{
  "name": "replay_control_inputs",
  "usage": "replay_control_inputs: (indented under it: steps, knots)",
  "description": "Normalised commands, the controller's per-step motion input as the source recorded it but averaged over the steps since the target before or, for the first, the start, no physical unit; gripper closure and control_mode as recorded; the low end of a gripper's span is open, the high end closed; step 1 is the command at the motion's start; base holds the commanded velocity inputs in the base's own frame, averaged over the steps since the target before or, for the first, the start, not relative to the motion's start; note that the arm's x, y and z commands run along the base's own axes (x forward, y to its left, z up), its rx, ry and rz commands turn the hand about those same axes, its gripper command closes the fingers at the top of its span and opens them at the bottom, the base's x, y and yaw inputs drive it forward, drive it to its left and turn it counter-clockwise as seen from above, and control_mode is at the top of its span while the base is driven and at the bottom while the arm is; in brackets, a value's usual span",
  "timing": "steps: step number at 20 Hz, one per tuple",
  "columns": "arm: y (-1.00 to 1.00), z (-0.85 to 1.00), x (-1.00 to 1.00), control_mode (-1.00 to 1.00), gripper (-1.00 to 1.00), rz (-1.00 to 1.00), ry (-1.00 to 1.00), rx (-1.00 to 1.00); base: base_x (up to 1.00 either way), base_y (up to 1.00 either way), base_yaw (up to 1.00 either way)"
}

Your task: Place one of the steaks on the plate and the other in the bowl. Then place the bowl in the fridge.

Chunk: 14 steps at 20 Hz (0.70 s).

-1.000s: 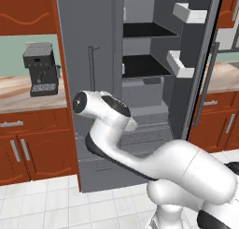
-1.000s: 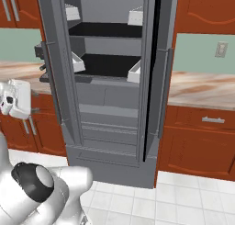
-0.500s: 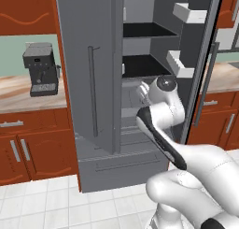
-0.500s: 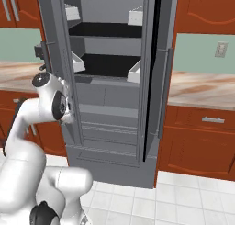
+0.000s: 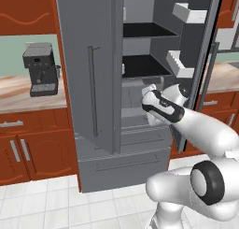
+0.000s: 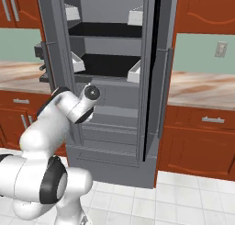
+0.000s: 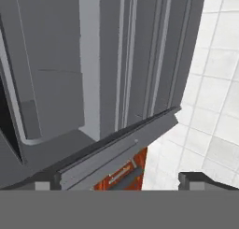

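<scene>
I have the fridge (image 5: pixel 93 102) in front of me with both upper doors swung open. Its inside is dark, with two black shelves (image 6: pixel 108 65) one above the other, and from both base views I can make out nothing lying on either of them. White door bins (image 5: pixel 189 12) hang on the open right door, and more bins (image 6: pixel 77 62) sit on the left door; I cannot tell whether any of them holds anything. Below the shelves the two lower drawers (image 5: pixel 122 165) are closed.

My arm (image 5: pixel 163 104) reaches in toward the fridge just under the lower shelf, close to the compartment there. In the hand view the fingers (image 7: pixel 193 180) stand wide apart with nothing between them, looking down past the grey fridge panels at a drawer edge and the white floor tiles (image 7: pixel 219 88).

A coffee machine (image 5: pixel 41 68) stands on the bench (image 5: pixel 23 97) to the left of the fridge, above red-brown cabinets (image 5: pixel 32 144).
</scene>
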Motion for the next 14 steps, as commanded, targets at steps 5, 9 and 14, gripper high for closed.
replay_control_inputs:
  steps: [5,9,14]
  knots:
    - [-0.03,-0.26,0.78,-1.0,-1.0,0.0,0.0,0.05,0.0,0.0,0.0]
    - [0.04,-0.1,0.63,-1.0,-1.0,0.11,-0.07,0.03,0.0,0.0,0.0]
    - [0.1,-0.05,0.72,-1.0,-1.0,0.09,0.0,0.12,0.0,0.0,0.0]
